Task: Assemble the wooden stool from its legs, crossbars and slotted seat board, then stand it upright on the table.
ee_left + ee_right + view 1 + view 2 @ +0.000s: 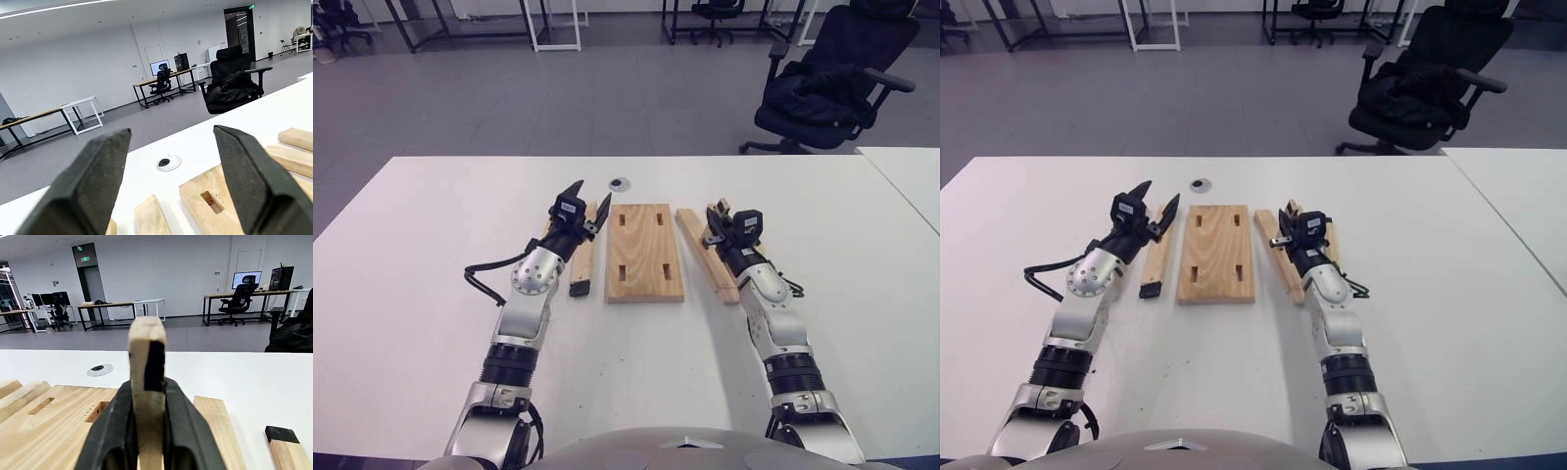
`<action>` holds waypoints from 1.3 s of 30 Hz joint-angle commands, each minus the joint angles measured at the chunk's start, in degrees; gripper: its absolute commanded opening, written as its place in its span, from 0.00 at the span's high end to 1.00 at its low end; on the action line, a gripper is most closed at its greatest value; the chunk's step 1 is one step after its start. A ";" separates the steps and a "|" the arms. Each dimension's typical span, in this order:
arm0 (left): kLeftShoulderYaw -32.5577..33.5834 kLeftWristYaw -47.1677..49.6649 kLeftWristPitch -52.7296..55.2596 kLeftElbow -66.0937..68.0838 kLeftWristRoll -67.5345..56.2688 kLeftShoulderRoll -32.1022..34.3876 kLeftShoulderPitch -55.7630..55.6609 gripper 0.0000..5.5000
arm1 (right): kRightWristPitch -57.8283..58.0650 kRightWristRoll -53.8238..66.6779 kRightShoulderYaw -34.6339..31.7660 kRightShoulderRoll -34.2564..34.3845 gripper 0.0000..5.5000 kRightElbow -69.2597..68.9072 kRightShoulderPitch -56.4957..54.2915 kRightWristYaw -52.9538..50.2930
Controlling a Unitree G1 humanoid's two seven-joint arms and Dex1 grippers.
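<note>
Wood of the leg (pixel 142 340) looks stiff and light, best pinched on flat faces as the right end effector (pixel 146 396) clamps it; left end effector (pixel 592 193) gapes wide, empty.

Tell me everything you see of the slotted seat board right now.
The pale, rectangular wooden seat board lies flat on the white table between the two arms, long side running away from the robot. Four rectangular slots are cut into its face, two near each end, all empty. Other wooden stool pieces lie beside it on either side.
</note>
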 commanded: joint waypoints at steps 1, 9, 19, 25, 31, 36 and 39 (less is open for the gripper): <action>-0.42 -0.38 -0.50 1.63 1.13 0.61 -0.09 0.44 | 3.16 -3.88 2.66 -1.57 0.92 7.14 4.54 1.18; -0.41 -0.13 -2.16 4.32 1.07 0.43 -2.90 0.44 | 2.06 -1.93 1.68 -1.76 0.92 5.14 -2.42 3.03; -0.42 0.51 -3.83 6.84 1.14 0.21 -4.17 0.44 | 20.03 -3.79 2.42 -2.94 0.67 -6.10 -5.28 -0.20; -1.34 0.67 -3.26 5.54 2.36 0.19 -3.88 0.44 | 38.24 -4.31 4.02 -4.98 0.45 -12.66 -5.14 -0.32; -2.41 0.92 -2.55 4.30 3.96 0.00 -2.99 0.44 | 48.66 -5.04 5.67 -8.90 0.27 -17.97 -4.44 1.07; -3.06 1.06 -1.91 3.15 5.03 -0.29 -2.15 0.44 | 51.25 -3.73 5.96 -8.40 0.27 -18.62 -2.28 1.72; -3.09 1.31 -1.66 2.97 5.22 -0.48 -1.91 0.44 | 52.39 -4.01 6.48 -8.82 0.27 -19.06 -2.20 2.05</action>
